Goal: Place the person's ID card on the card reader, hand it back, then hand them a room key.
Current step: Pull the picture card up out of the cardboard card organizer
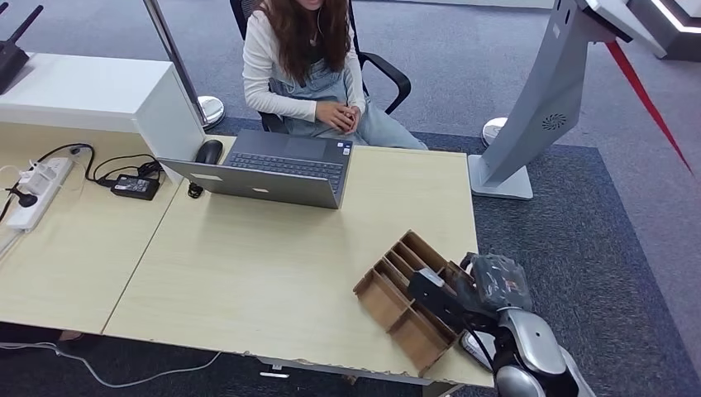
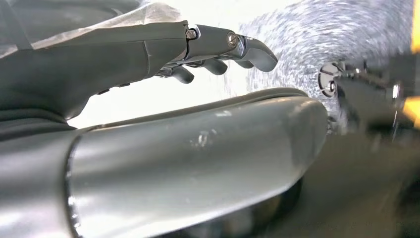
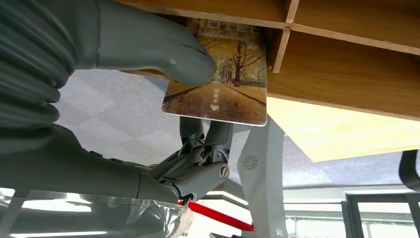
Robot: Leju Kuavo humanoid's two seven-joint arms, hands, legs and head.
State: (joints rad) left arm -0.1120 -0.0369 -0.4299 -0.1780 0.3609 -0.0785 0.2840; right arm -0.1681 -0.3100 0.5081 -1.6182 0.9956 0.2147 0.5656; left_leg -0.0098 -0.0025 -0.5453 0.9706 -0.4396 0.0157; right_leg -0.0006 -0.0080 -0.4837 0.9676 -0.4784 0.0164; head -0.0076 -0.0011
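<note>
A room key card (image 3: 233, 94) printed with autumn trees sticks out of a slot of the wooden divided card box (image 3: 341, 64). My right hand (image 3: 163, 54) pinches it, thumb on the printed face and the dark fingers (image 3: 205, 144) behind. From the head view, the same hand (image 1: 489, 285) reaches into the box (image 1: 397, 302) at the table's near right corner. My left hand (image 2: 198, 47) hangs with fingers stretched out and apart, holding nothing. The person (image 1: 306, 58) sits across the table with hands (image 1: 337, 116) clasped.
An open grey laptop (image 1: 281, 169) stands at the far middle of the table (image 1: 248, 265), with a black mouse (image 1: 209, 151) beside it. A power strip (image 1: 37, 190) and an adapter (image 1: 135, 186) lie at the left. A grey kiosk stand (image 1: 537, 107) rises beyond the right edge.
</note>
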